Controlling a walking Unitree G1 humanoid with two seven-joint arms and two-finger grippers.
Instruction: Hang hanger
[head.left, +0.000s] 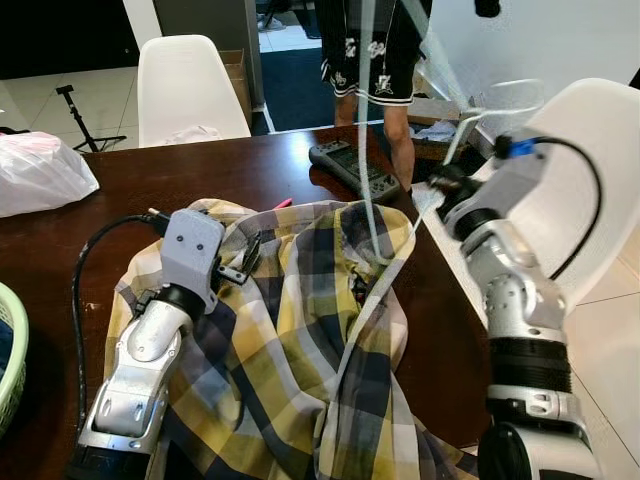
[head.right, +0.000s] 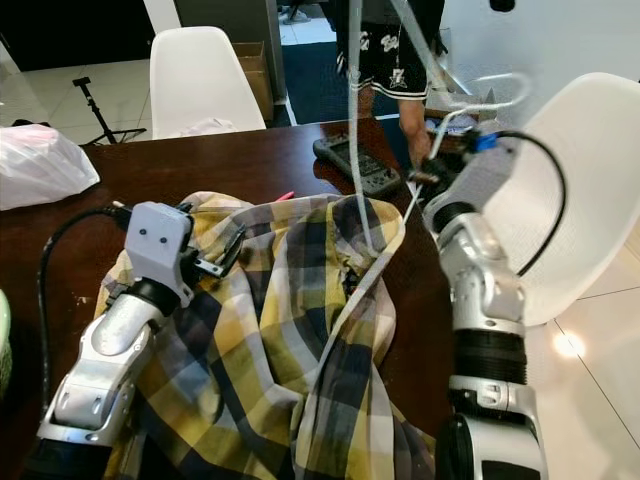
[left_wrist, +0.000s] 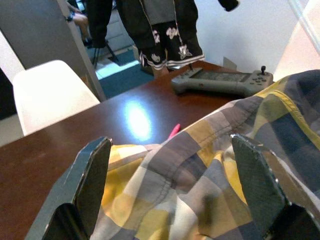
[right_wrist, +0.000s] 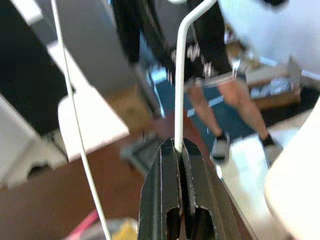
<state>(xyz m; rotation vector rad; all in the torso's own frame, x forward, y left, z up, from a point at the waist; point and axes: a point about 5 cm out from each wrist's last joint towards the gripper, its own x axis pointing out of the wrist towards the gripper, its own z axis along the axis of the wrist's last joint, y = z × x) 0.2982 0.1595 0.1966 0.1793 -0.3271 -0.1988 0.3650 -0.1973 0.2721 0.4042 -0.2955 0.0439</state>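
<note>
Brown table (head.left: 60, 250) under plaid shirt (head.left: 300, 340)

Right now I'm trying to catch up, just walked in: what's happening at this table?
The robot is working a white wire hanger into a yellow plaid shirt spread on the dark wooden table. Its right tool is shut on the hanger's wire. Its left tool is open over the shirt. A person stands beyond the table.

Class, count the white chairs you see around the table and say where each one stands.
2. One white chair stands at the table's far side, left of the person; the other is beside the table's right edge, behind the right arm. Others may be hidden.
</note>
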